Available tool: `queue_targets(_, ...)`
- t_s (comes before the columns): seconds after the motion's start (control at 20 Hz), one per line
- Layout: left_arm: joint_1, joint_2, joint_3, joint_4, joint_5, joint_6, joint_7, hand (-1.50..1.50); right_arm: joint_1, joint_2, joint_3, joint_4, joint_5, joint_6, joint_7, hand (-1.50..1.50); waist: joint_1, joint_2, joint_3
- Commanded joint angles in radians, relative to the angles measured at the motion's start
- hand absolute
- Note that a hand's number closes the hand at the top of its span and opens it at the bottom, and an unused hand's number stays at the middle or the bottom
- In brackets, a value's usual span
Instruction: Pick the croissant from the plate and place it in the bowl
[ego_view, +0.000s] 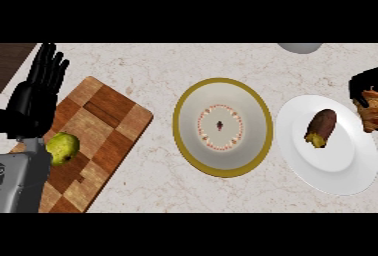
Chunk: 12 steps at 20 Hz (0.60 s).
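The left robot hand (38, 85) rests at the left edge, fingers straight and pointing up, holding nothing. Beneath it lies a checkered board (103, 135) with a pear (62, 147) on it. The bowl (221, 127) sits mid-worktop (148, 65), gold-rimmed. A white plate (332, 160) carries a dark sweet potato (322, 128). At the right edge, the right robot hand (363, 85) curls around the croissant (369, 111), above the plate's rim.
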Motion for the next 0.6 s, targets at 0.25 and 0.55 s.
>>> queue_targets(0.25,0.001,-0.007,-0.001,0.028,-0.022,0.02,-0.007,0.0,-0.265,-0.09,-0.096,0.24,-0.092,0.061,-0.19,1.5,-0.019,-0.011,-0.003)
queue_targets(0.55,0.01,-0.005,0.009,0.005,-0.004,0.016,0.011,0.0,-0.371,-0.105,-0.144,0.295,-0.207,0.134,-0.316,1.5,-0.028,-0.022,-0.003)
